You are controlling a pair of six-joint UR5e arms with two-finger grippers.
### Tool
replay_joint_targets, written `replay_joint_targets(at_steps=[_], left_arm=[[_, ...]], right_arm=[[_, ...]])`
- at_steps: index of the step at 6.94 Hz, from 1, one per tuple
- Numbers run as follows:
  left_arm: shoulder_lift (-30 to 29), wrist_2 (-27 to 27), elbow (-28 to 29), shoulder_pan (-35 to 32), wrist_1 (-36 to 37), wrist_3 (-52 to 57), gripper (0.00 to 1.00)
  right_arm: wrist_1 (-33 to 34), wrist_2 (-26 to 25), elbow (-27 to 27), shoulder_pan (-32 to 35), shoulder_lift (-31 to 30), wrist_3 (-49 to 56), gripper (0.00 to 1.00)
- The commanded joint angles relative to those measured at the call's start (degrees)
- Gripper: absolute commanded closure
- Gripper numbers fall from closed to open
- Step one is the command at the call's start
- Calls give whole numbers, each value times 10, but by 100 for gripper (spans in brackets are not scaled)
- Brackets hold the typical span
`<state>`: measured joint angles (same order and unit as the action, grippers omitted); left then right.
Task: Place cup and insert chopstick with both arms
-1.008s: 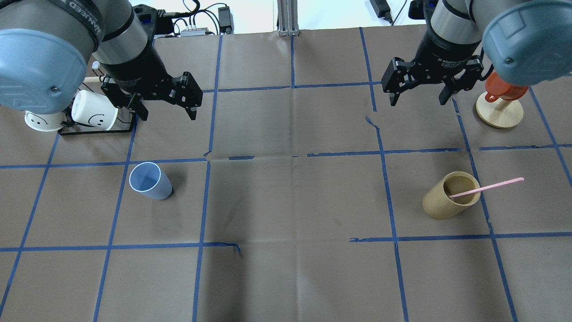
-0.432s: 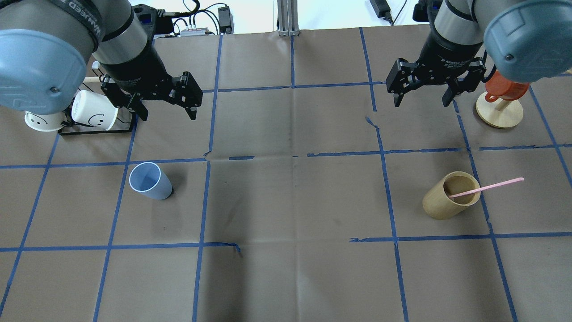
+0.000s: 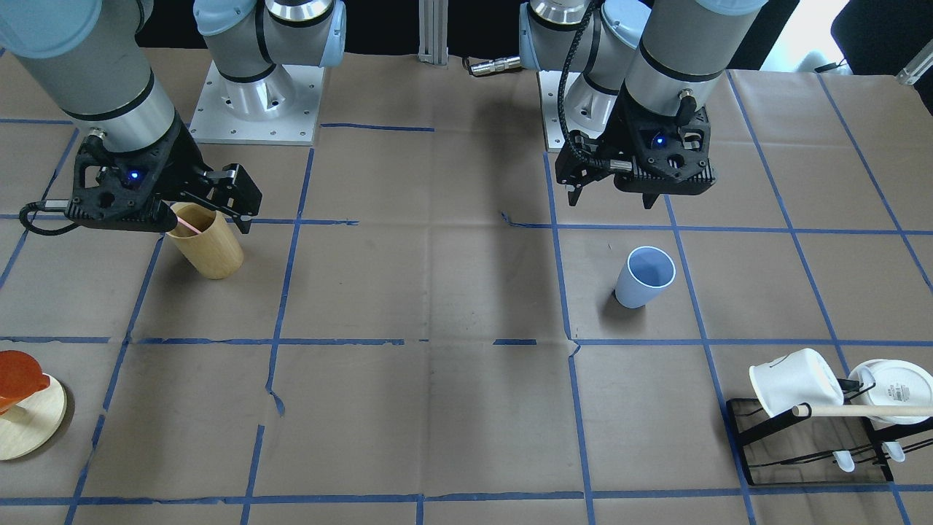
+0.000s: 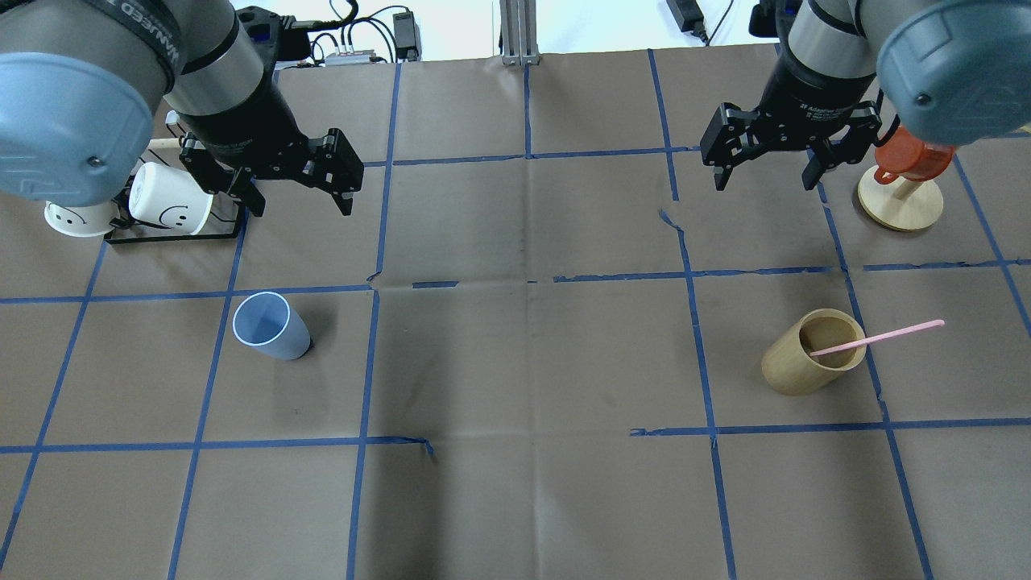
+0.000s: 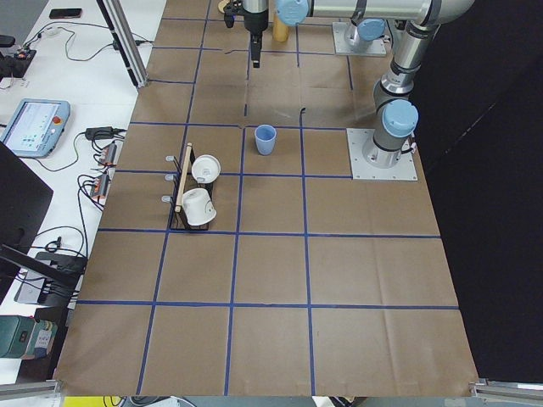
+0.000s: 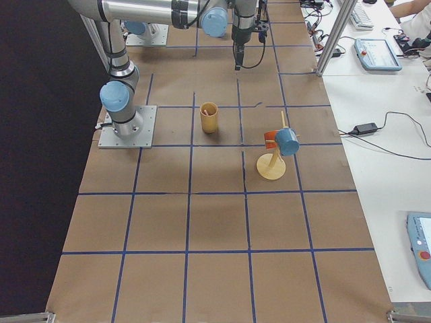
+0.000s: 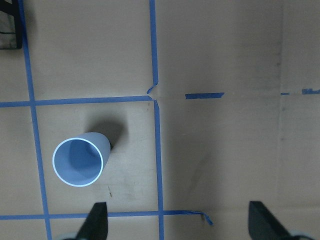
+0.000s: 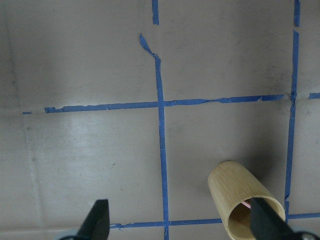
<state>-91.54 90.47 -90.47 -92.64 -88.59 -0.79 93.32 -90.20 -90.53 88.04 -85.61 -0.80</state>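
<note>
The light-blue cup (image 4: 270, 326) stands upright on the left of the table, also visible in the front view (image 3: 645, 277) and the left wrist view (image 7: 80, 160). My left gripper (image 4: 304, 207) hangs open and empty above the table, beyond the cup and apart from it. The pink chopstick (image 4: 878, 337) leans in the tan wooden cup (image 4: 809, 352) on the right, its upper end sticking out over the rim. My right gripper (image 4: 763, 184) is open and empty, high and beyond the wooden cup (image 8: 245, 202).
A black rack (image 4: 173, 234) with white smiley mugs (image 4: 169, 205) and a pale wooden rod stands at the far left. A wooden mug tree (image 4: 900, 201) with an orange cup stands at the far right. Blue tape lines grid the brown paper.
My right gripper has drifted a little toward the far edge and to the right. The left gripper, the blue cup and the chopstick have not visibly moved.
</note>
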Motion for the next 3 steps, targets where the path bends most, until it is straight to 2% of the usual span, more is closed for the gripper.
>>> replay_joint_targets(at_steps=[1, 3], left_arm=[[0, 0, -1, 0, -1, 1, 0], [-7, 0, -2, 29, 2, 11, 0]], right_arm=[[-1, -9, 3, 0, 0, 1, 0], [-1, -10, -3, 1, -1, 1, 0]])
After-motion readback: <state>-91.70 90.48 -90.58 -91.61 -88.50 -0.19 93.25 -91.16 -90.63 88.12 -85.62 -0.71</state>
